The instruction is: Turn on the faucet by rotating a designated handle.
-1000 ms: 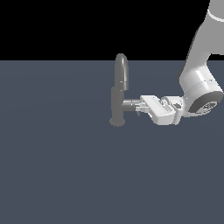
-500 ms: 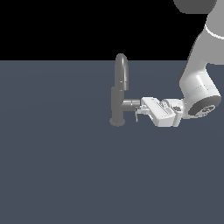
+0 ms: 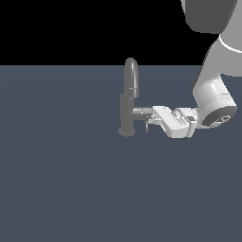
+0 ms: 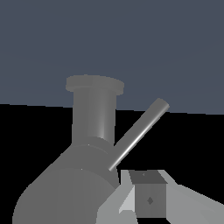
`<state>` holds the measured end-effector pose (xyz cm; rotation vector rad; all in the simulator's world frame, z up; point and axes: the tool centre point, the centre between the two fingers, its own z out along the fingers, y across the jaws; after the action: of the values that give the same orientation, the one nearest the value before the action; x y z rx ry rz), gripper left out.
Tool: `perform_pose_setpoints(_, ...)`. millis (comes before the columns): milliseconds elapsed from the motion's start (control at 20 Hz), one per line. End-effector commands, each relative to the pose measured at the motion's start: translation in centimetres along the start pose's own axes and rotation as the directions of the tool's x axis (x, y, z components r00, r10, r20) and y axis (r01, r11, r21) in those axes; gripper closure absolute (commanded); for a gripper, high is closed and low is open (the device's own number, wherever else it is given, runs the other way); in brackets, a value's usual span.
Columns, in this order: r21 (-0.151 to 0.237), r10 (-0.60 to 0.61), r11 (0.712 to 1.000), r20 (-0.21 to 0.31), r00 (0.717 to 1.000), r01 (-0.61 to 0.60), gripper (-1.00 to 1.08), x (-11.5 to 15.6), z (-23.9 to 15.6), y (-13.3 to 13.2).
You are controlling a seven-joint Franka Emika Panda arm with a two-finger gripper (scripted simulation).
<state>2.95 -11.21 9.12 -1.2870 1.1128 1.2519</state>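
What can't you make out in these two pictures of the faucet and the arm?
- Exterior view: the handle is a tiny sliver, mostly hidden behind the claw; contact cannot be judged.
- Wrist view: both fingers show, closed together, but cut off by the frame edge.
- Wrist view: the faucet spout is out of frame.
- Exterior view: the upper arm is cropped.

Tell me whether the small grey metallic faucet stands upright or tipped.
Upright: the small grey metallic faucet rests on its round base, body vertical, arched spout on top, in the exterior view.

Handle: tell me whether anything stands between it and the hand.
Nothing visible does. The hand is right at the handle on the faucet side stub; only bare floor surrounds them.
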Motion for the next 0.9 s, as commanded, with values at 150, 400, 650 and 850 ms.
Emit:
perform_pose_setpoints(150,0.016,0.003,1.0,-0.004,1.0,-0.003,1.08,0.9,0.1,-1.2)
perform_pose_setpoints(400,0.022,0.011,1.0,-0.006,1.0,-0.011,1.08,1.8,0.1,-2.0)
perform_pose_setpoints(650,0.028,0.019,0.999,-0.009,1.0,-0.019,1.08,2.6,0.2,-2.7)
perform_pose_setpoints(850,0.032,0.025,0.999,-0.01,1.0,-0.025,1.08,3.3,0.2,-3.3)
